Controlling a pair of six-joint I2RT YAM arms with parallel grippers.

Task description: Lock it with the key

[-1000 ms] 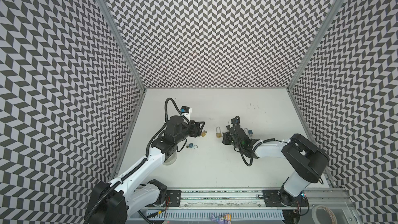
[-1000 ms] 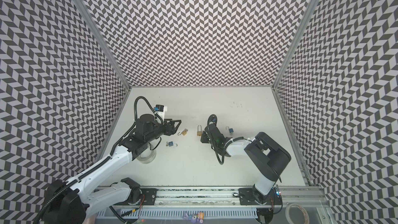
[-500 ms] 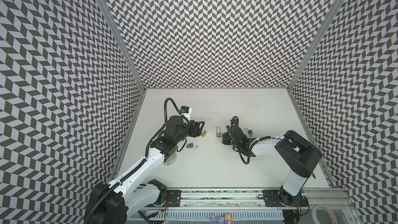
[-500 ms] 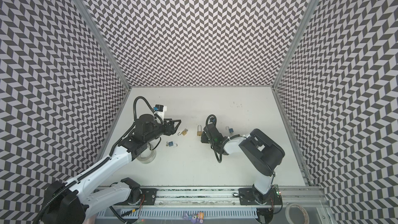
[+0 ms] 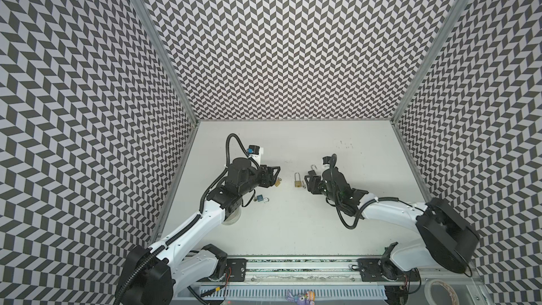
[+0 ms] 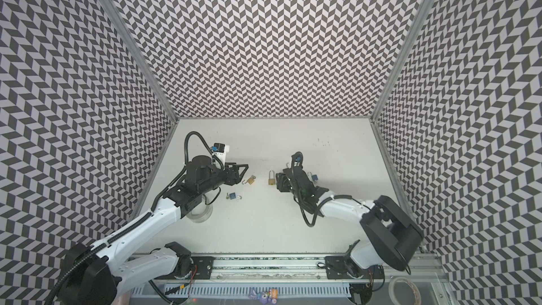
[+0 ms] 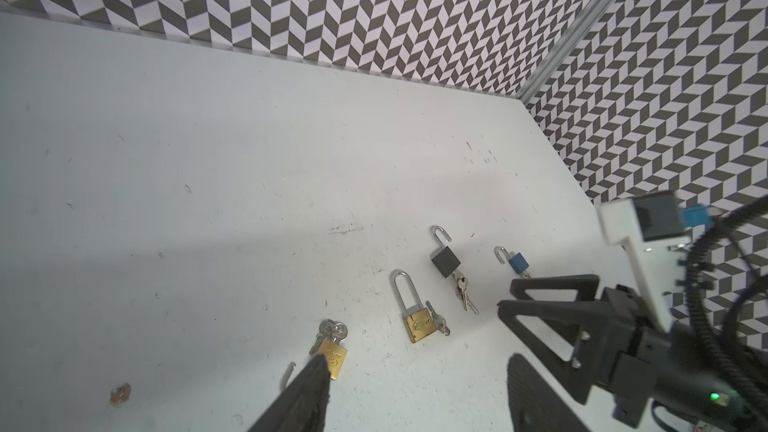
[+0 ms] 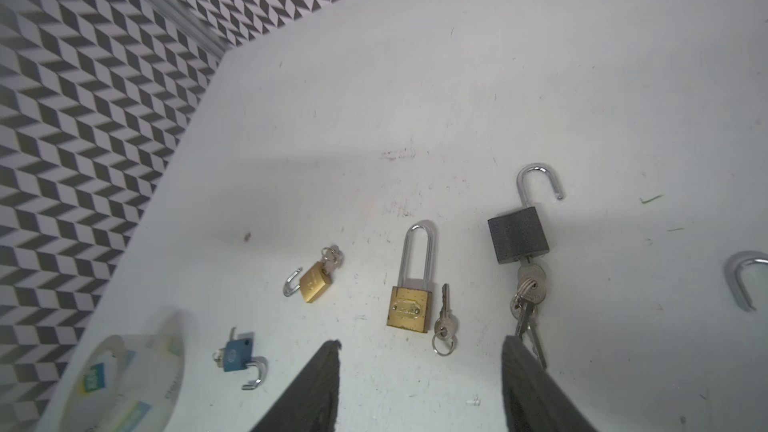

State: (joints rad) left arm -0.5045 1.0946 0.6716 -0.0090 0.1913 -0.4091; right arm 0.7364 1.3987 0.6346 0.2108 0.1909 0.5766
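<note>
Now right gripper (image 8: 420, 342), left gripper (image 7: 417, 359): jaws apart. Silver metal key (image 5: 303, 185), lower middle in a top view: light, slippery; pinch bow.

The long-shackled padlock (image 8: 409, 309) has a brushed, dull brass body, scratched at its edges, under a bright polished steel shackle (image 8: 419, 225). The black padlock (image 8: 517, 238) looks matt and grainy (its keys (image 8: 528, 288) are shiny plain metal). The table (image 8: 457, 76) is matt white, scuffed and speckled. The fingers (image 8: 311, 392) appear to be rough, matt black plastic, though they are blurred here. The tape roll (image 8: 166, 384) looks glossy.
</note>
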